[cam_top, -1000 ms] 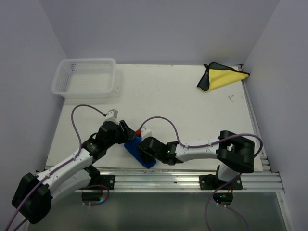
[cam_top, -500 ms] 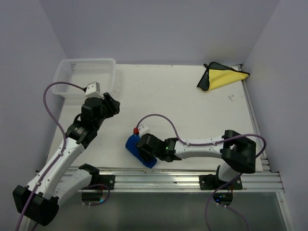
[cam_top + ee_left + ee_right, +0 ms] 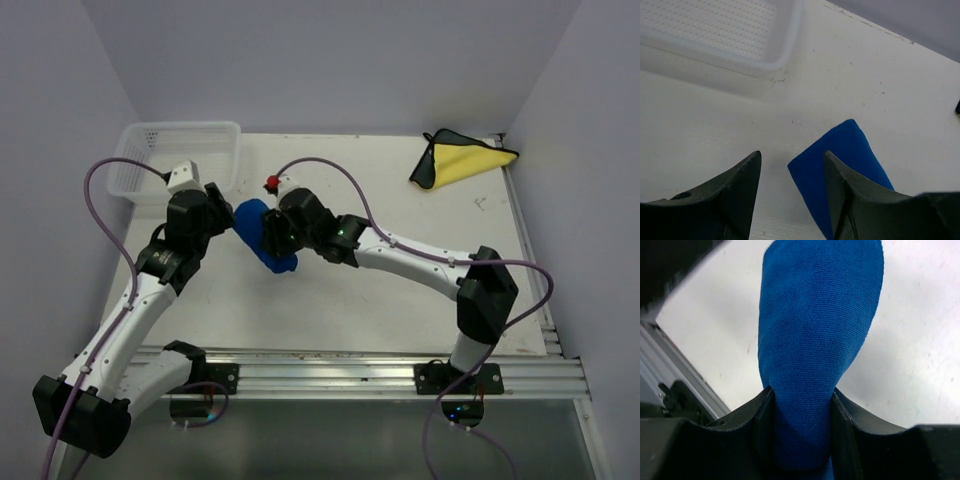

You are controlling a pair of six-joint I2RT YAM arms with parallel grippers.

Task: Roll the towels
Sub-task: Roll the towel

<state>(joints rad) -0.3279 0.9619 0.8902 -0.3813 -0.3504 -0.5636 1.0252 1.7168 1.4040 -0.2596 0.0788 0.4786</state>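
Just off the basket's (image 3: 178,160) near right corner the way is blocked: the left gripper (image 3: 228,215), jaws apart, and the right gripper (image 3: 272,232), clamped on the rolled blue towel (image 3: 258,242), crowd together there. Right of the basket, the table (image 3: 400,200) along the far wall lies open as far as the yellow towel (image 3: 460,160). Nearer, the right arm (image 3: 420,262) slants across.
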